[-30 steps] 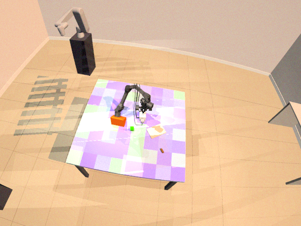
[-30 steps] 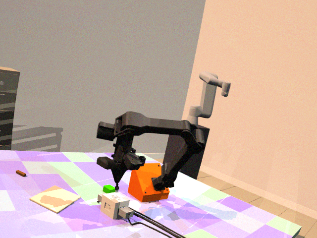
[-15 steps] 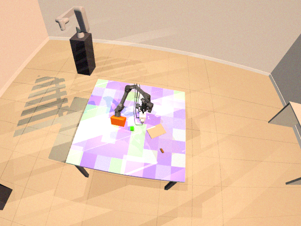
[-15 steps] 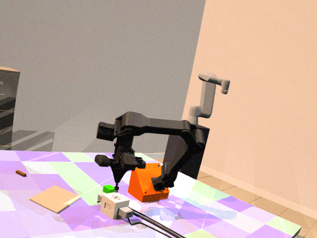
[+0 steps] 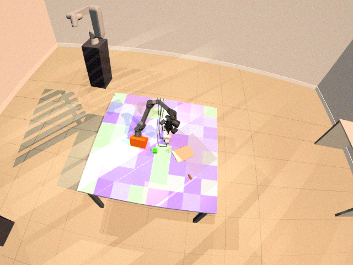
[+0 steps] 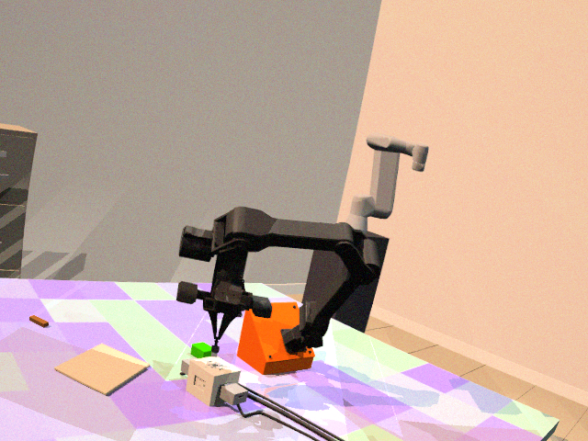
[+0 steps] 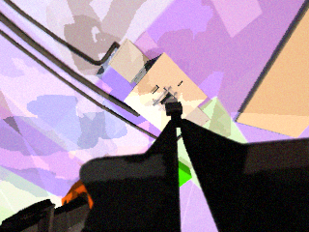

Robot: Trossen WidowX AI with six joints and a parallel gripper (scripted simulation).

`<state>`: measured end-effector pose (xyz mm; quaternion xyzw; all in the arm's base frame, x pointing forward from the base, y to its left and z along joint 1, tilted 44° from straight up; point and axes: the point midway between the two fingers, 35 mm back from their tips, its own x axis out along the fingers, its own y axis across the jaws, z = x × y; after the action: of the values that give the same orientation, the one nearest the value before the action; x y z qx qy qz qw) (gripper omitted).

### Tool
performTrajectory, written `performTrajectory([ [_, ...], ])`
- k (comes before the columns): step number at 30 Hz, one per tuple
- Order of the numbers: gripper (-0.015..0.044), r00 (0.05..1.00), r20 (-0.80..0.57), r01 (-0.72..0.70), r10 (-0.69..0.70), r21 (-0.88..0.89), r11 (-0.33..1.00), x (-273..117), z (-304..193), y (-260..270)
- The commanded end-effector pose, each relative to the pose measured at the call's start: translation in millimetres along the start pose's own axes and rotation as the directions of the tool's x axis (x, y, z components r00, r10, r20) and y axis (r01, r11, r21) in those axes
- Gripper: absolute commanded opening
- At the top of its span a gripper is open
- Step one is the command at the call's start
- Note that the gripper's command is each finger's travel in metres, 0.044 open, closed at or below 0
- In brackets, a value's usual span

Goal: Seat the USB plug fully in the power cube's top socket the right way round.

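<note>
The beige power cube (image 5: 166,137) (image 6: 204,391) (image 7: 185,89) stands on the table, with dark slots and a patterned mark on its top. My gripper (image 5: 168,132) (image 6: 216,343) (image 7: 177,124) is shut on the small dark USB plug (image 6: 215,348) (image 7: 174,107) and points down over the cube. In the exterior view a short light tip shows under the plug, which appears a little above the cube's top. In the wrist view the cube looks turned relative to the fingers. The plug hides part of the top, and I cannot tell which way round it faces.
Light adapters sit against the cube's sides, one (image 6: 233,392) (image 7: 126,60) beside dark cables. A green block (image 5: 154,150) (image 6: 200,349) (image 7: 184,174), an orange wedge (image 5: 138,142) (image 6: 256,351) (image 7: 77,193), a tan board (image 5: 184,153) (image 6: 102,370) and a brown bar (image 5: 190,176) (image 6: 39,321) are also on the table.
</note>
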<state>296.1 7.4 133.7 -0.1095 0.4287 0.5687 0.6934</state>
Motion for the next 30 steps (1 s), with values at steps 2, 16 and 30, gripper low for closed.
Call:
performTrajectory([
  [2, 0.0, 1.0, -0.001, 0.001, -0.001, 0.138, 0.99, 0.3, -0.1, -0.1],
  [16, 0.0, 1.0, -0.001, 0.001, -0.001, 0.484, 0.875, 0.3, -0.1, -0.1],
  [30, 0.0, 1.0, -0.001, 0.001, -0.001, 0.765, 0.644, 0.3, -0.1, -0.1],
])
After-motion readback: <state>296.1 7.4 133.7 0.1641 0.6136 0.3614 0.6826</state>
